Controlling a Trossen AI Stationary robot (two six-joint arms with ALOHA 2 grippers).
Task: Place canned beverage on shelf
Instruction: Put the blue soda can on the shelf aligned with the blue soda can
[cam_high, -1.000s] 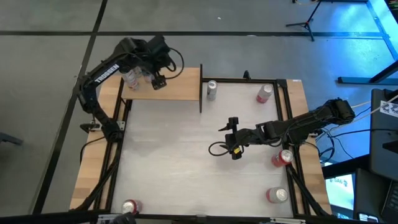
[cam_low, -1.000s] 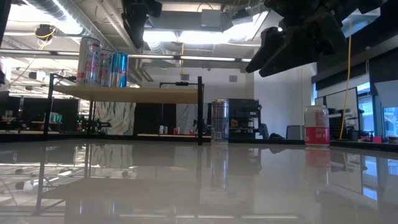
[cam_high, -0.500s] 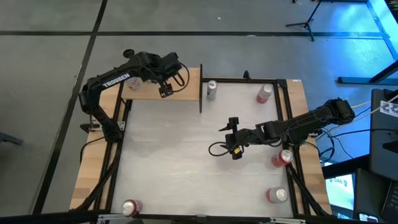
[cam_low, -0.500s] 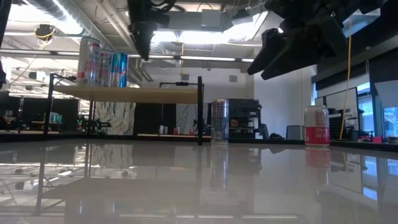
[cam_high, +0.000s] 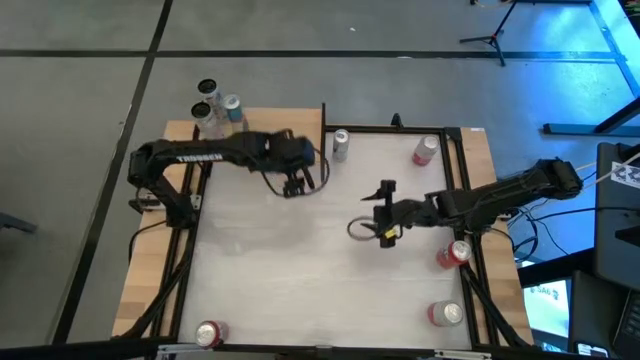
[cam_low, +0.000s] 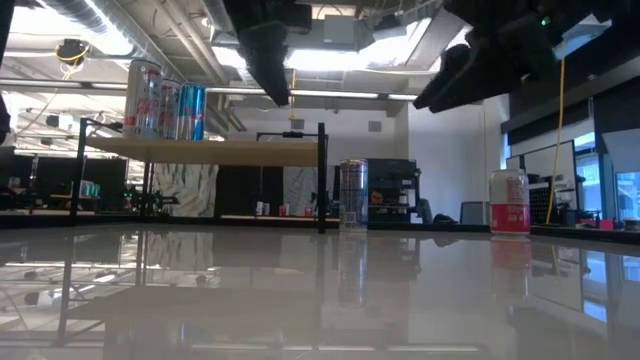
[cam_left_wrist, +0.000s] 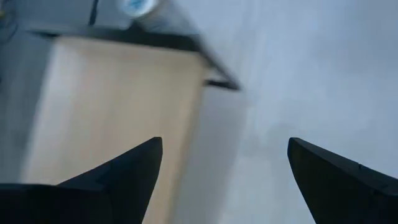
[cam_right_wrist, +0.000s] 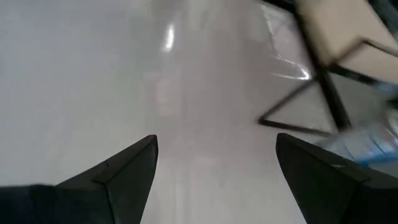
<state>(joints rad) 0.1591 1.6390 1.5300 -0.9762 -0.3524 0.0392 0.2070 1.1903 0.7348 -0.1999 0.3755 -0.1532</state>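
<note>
The shelf (cam_high: 250, 132) is a tan board with a black edge, raised at the table's far left; it also shows in the low view (cam_low: 210, 150). Three cans (cam_high: 212, 105) stand upright on its left end and show in the low view (cam_low: 160, 98). A silver can (cam_high: 341, 144) stands on the table just right of the shelf. My left gripper (cam_high: 295, 184) is open and empty, in the air near the shelf's right near corner (cam_left_wrist: 224, 143). My right gripper (cam_high: 386, 212) is open and empty above the table's middle (cam_right_wrist: 217, 140).
A red can (cam_high: 425, 150) stands at the far right and shows in the low view (cam_low: 510, 202). Two more red cans (cam_high: 455, 253) (cam_high: 445, 313) stand at the right edge, and another (cam_high: 208, 332) at the near left. The shelf's black post (cam_high: 323, 150) stands beside the silver can.
My left gripper has swung from above the cans on the shelf's left end toward the table's right and near edge, ending past the shelf's right near corner. It stays open and empty. My right gripper has shifted slightly toward the far right. The cans have stayed put.
</note>
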